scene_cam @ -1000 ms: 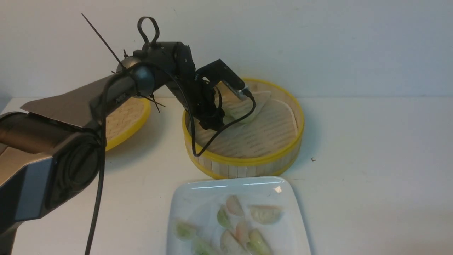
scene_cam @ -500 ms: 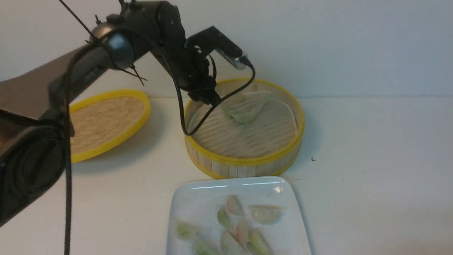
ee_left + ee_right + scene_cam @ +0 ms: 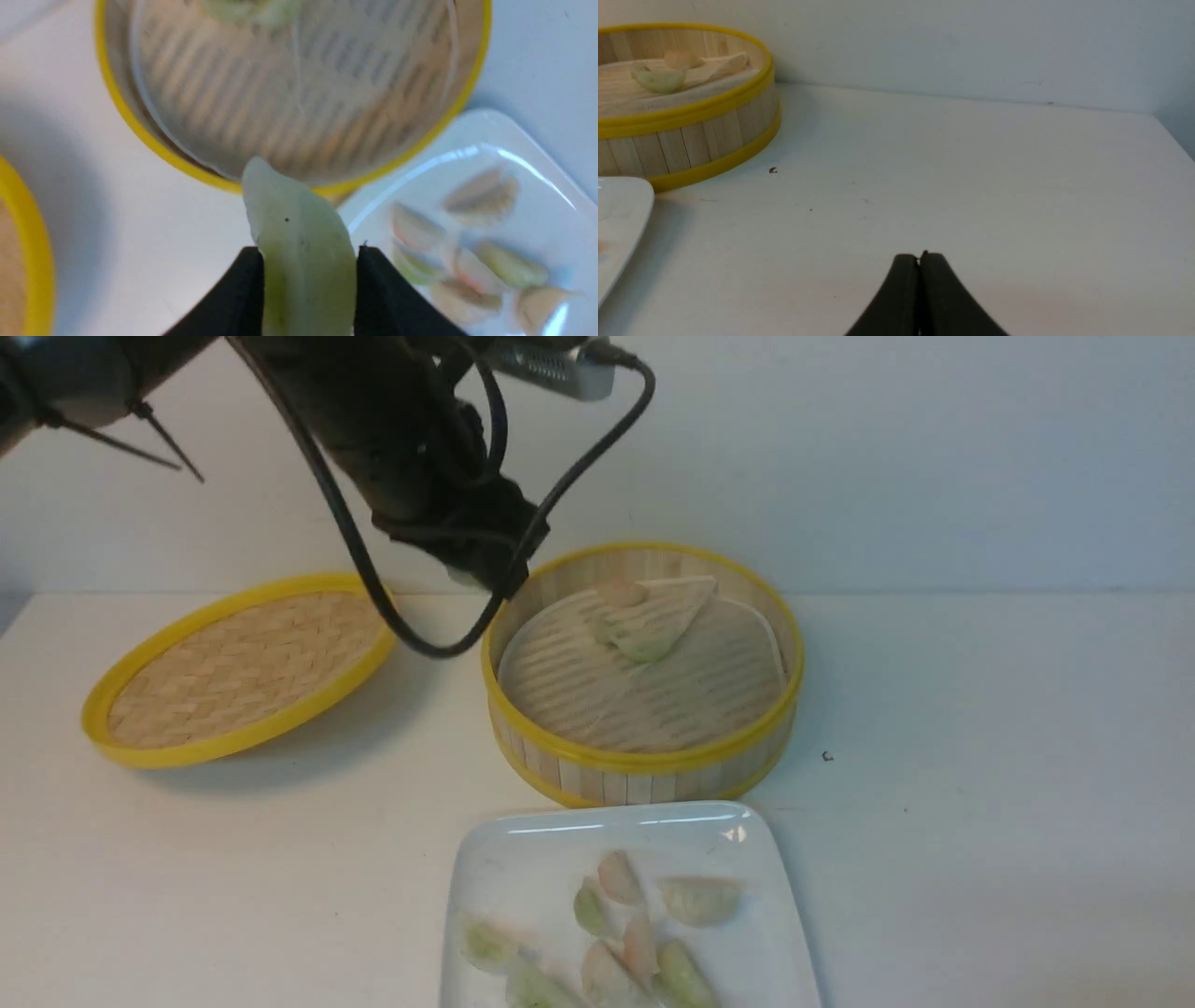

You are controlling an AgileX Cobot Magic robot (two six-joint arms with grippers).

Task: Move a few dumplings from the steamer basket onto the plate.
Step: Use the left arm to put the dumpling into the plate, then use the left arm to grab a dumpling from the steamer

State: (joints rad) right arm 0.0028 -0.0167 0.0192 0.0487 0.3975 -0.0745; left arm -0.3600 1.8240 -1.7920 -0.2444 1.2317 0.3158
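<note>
Left tool [image 3: 308,252] pinches a dumpling [image 3: 294,224]; basket [image 3: 644,761] holds two, plate [image 3: 504,859] several.

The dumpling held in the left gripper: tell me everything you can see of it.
The pale green, translucent half-moon dumpling looks soft and glossy, with a tiny dark speck near its tapered tip. It is pinched between the two black fingers of the left gripper, its tip jutting past them. Held in the air, it touches only those fingers; in the left wrist view it overlaps the round bamboo steamer basket's yellow rim.
</note>
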